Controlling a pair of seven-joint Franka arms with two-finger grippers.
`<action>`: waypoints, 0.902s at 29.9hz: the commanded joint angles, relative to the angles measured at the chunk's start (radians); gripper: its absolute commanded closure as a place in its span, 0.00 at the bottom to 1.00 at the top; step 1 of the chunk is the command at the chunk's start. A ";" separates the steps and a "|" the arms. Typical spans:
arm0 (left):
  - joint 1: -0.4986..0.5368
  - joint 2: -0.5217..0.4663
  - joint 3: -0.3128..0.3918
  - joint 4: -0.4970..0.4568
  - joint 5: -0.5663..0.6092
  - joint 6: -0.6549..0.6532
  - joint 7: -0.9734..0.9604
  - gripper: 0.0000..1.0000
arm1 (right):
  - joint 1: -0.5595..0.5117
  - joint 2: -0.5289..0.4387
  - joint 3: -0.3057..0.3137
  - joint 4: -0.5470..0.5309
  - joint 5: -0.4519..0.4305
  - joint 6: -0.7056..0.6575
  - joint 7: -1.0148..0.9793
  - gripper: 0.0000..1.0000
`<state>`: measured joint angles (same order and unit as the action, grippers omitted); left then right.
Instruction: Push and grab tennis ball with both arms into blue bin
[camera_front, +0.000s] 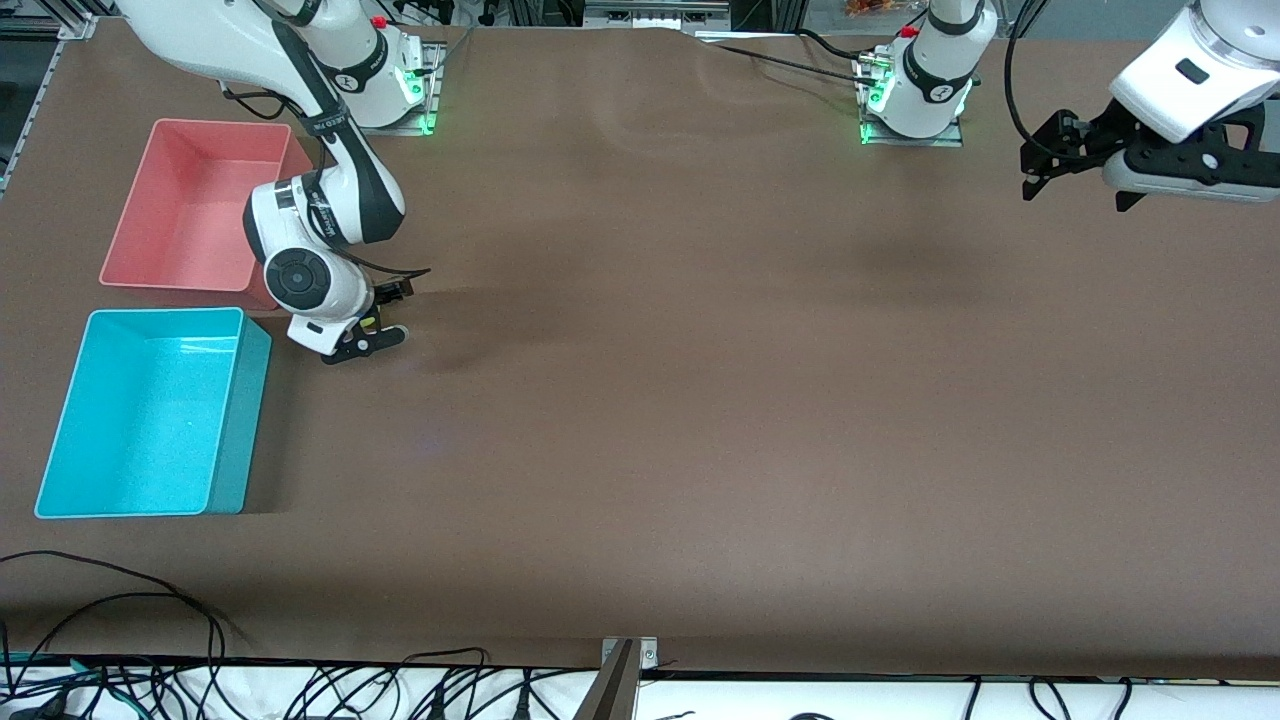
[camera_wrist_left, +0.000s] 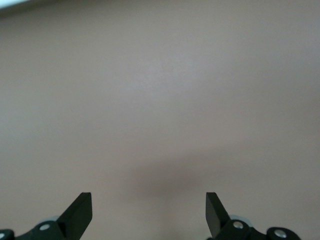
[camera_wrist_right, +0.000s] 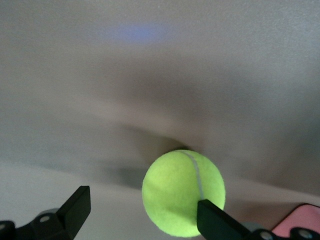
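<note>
The tennis ball (camera_wrist_right: 182, 192) is yellow-green with a curved seam and lies on the brown table between my right gripper's open fingers, close against one finger. In the front view only a sliver of the ball (camera_front: 370, 322) shows under the hand. My right gripper (camera_front: 392, 314) (camera_wrist_right: 144, 202) is low at the table, beside the blue bin (camera_front: 240, 420) and the pink bin. The blue bin is empty. My left gripper (camera_front: 1040, 165) (camera_wrist_left: 148, 200) is open and empty, up in the air over the left arm's end of the table, and that arm is moving.
A pink-red bin (camera_front: 130, 210) stands farther from the front camera than the blue bin, and its corner shows in the right wrist view (camera_wrist_right: 300, 220). Cables lie along the table's front edge (camera_front: 300, 680). The arms' bases (camera_front: 910, 100) stand at the back edge.
</note>
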<state>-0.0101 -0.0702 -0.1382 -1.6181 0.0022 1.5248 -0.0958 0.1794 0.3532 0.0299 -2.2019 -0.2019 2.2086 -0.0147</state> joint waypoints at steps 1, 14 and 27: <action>-0.039 0.061 0.035 0.086 -0.016 -0.045 -0.033 0.00 | -0.005 -0.005 -0.004 0.007 -0.037 -0.023 -0.008 0.00; -0.079 0.059 0.080 0.084 -0.019 -0.052 -0.051 0.00 | -0.008 -0.005 -0.039 0.008 -0.060 -0.030 -0.016 0.00; -0.065 0.066 0.083 0.081 -0.031 -0.058 -0.044 0.00 | -0.011 0.029 -0.044 0.011 -0.054 -0.032 -0.004 0.00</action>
<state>-0.0707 -0.0229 -0.0675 -1.5701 -0.0094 1.4908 -0.1361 0.1730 0.3625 -0.0164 -2.1999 -0.2490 2.1734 -0.0194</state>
